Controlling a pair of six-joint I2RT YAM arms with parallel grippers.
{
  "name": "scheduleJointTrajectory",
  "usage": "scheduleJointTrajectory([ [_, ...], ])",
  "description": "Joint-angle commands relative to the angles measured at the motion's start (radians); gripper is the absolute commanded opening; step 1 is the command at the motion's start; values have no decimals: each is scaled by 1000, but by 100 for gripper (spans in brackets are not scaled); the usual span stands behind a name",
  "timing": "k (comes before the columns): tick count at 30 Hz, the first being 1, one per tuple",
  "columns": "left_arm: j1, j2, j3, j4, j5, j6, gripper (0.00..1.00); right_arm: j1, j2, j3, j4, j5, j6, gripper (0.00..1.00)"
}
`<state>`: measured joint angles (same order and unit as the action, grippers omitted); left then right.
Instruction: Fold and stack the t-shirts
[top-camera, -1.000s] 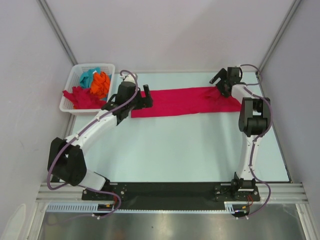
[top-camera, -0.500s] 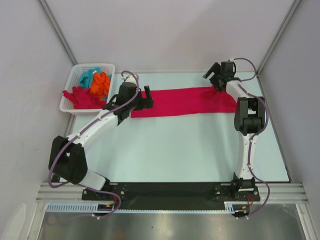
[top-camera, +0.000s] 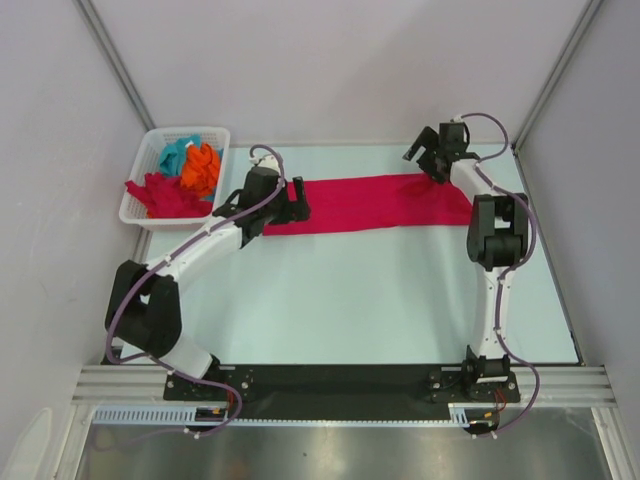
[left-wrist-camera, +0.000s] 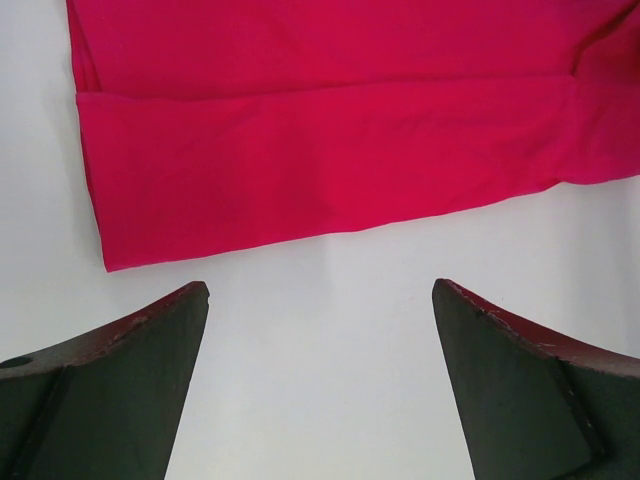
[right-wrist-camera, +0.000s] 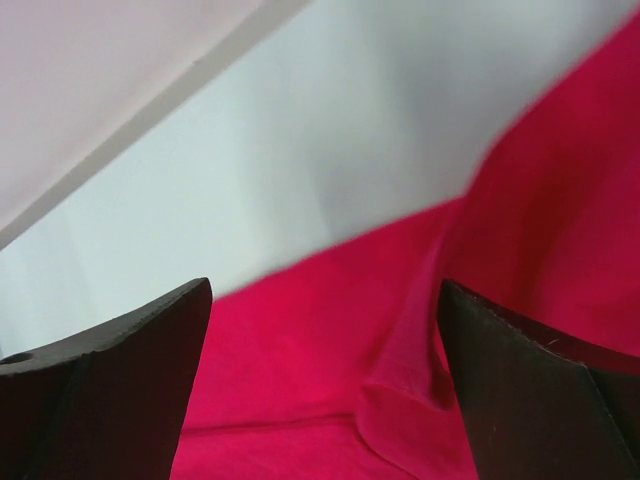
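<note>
Left fingers (left-wrist-camera: 110, 390) stand wide apart and hold nothing. They hang over the bare counter (top-camera: 350, 300), just at the near side of the left end of the crimson t-shirt (top-camera: 370, 203). Right fingers (right-wrist-camera: 100, 400) are also wide apart and empty, above the right end of the same shirt, close to the far right corner of the counter.

This shirt lies flat as a long narrow band along the far edge of the counter, and the left wrist view shows 2 layers with a straight fold line. I judge that the lengthwise folding is done and the crosswise fold is the step in hand. The next move calls for each arm to come down on its own end and pinch both layers together, so that the band does not open when 1 end is carried over the other.

At the far left corner stands the basket (top-camera: 140, 215) with a teal t-shirt (top-camera: 175, 155), an orange t-shirt (top-camera: 203, 168) and another crimson t-shirt (top-camera: 160, 195) that hangs over its rim. They wait for their turn.

Part of the right end is covered by the right arm (top-camera: 497, 240), and the cloth there looks bunched. The right wrist view is blurred. I cannot see sleeves or collar, nor count the shirts in the basket surely.
</note>
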<state>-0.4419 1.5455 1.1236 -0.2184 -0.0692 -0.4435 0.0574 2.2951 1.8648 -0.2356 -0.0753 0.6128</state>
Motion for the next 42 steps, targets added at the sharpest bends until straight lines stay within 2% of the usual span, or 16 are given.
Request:
scheduleJointTrajectory([
  [1,6,5,13,27,3,2,100,50,76,128,-14,12,-1,100],
  [10,6,25,16,21,8,0,100,55,119,181,-50,17,-34,100],
  [16,6,41,25,24,20,14,100,10,9,185,-172,62,-150,100],
  [21,6,125,89,25,23,22,100,-92,-111,91,-192,-95,-163,100],
  [23,6,188,122,13,11,29,100,-102,-170,33,-226,-67,-169,100],
  [24,6,209,149,4,14,35,100,-103,-193,-68,-216,-29,-174,100],
  [26,6,252,169,4,3,46,100,-105,-253,-166,-157,35,-174,100],
  [27,6,263,186,4,-4,49,100,-108,-264,-249,-140,49,-171,100],
  [30,6,309,221,-12,-17,63,100,-136,-269,-337,-123,74,-137,100],
  [34,6,358,231,-15,-41,74,100,-154,-263,-394,-93,134,-125,100],
  [42,17,438,219,-44,-142,68,100,-211,-230,-401,-97,189,-156,100],
])
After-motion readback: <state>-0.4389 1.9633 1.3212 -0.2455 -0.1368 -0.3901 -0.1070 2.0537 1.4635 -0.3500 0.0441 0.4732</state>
